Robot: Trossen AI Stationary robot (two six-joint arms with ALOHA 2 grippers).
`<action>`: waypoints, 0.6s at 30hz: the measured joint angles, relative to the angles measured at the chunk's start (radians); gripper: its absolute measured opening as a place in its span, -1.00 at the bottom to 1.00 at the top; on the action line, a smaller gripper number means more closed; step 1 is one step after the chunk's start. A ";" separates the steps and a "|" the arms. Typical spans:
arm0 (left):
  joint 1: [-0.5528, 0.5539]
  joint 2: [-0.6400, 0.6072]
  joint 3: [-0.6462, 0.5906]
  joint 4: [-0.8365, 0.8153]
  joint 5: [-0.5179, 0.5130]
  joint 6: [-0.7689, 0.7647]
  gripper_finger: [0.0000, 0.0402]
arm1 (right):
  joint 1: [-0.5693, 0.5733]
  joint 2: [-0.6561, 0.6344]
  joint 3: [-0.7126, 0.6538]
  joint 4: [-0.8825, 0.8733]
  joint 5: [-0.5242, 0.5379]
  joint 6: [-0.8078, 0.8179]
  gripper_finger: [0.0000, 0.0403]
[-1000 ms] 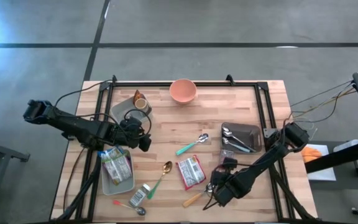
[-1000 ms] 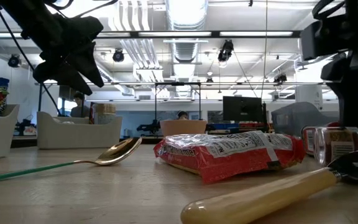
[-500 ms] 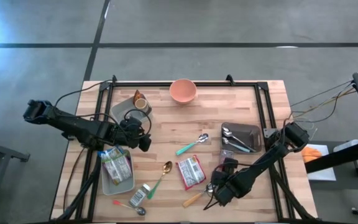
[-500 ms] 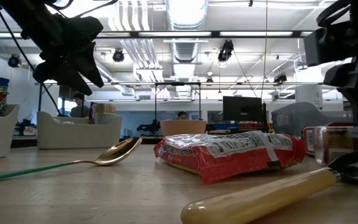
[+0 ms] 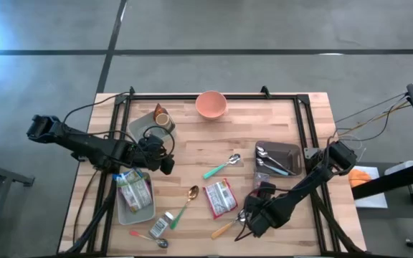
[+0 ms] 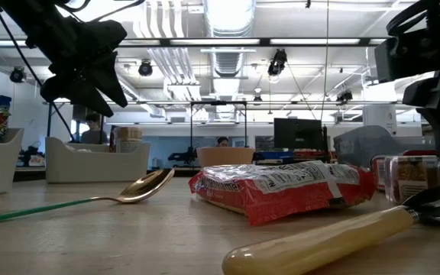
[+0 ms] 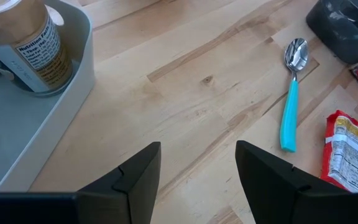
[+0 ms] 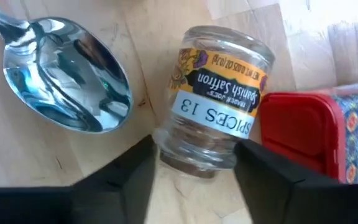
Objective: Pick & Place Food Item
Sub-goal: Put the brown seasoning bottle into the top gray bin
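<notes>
the right gripper (image 8: 194, 165) brackets the lying saffron jar (image 8: 216, 102) across its width, fingers not yet closed on it.

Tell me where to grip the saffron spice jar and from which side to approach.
Grip the saffron spice jar across its round glass body near the neck, coming from above. It lies on its side beside the spoon bowl, and the right gripper already straddles that end, one finger at each side.
</notes>
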 joint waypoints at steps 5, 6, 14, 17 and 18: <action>0.000 0.000 0.000 0.000 0.000 0.000 0.06 | 0.000 -0.001 0.000 -0.002 -0.002 0.049 0.47; 0.000 0.000 0.000 0.000 0.000 0.000 0.06 | 0.000 -0.001 0.000 -0.001 -0.002 0.050 0.53; 0.000 0.000 0.000 0.001 0.000 0.000 0.06 | -0.006 -0.002 0.000 0.004 0.027 0.063 0.74; 0.000 0.000 0.000 0.001 0.000 0.000 0.06 | -0.017 -0.002 0.000 0.008 0.028 0.065 0.69; 0.000 0.000 0.000 0.001 0.000 0.000 0.06 | -0.018 -0.002 0.000 0.010 0.029 0.069 0.67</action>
